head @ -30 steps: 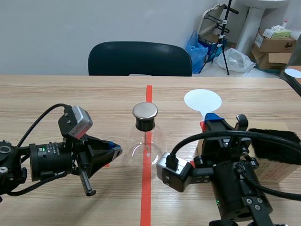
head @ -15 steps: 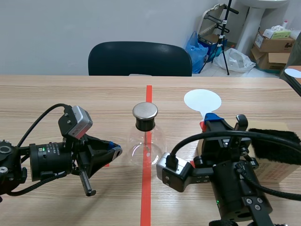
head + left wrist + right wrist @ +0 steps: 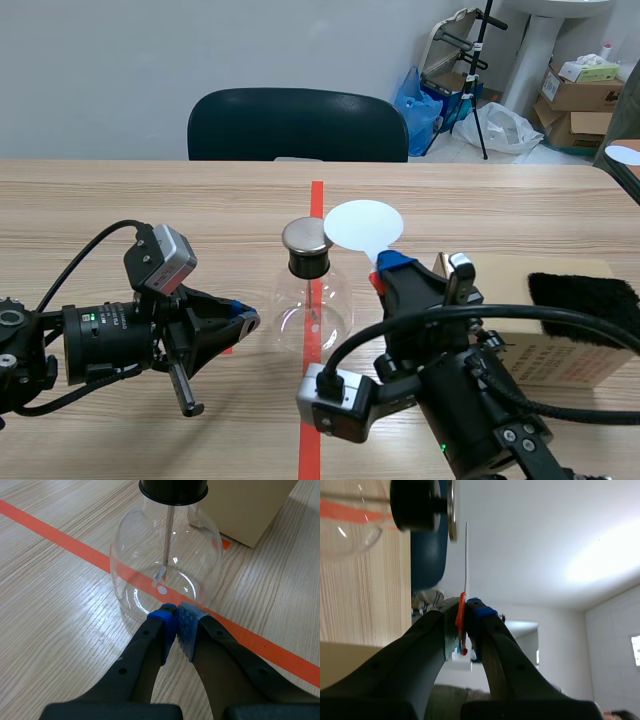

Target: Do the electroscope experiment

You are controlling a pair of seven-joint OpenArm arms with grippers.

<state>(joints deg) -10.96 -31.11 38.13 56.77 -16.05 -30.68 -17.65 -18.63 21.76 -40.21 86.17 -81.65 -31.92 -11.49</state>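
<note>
Right pincer (image 3: 388,268) over table (image 3: 150,200), chair (image 3: 300,125) beyond

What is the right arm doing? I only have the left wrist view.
Observer: The right end effector is shut on the red handle of a white disc.
Operator: Where is the disc?
Observer: Beside the metal cap of the electroscope; the right wrist view shows a narrow gap between them.
Operator: Anything on the cardboard box?
Observer: A black cloth lies on top of it.
</note>
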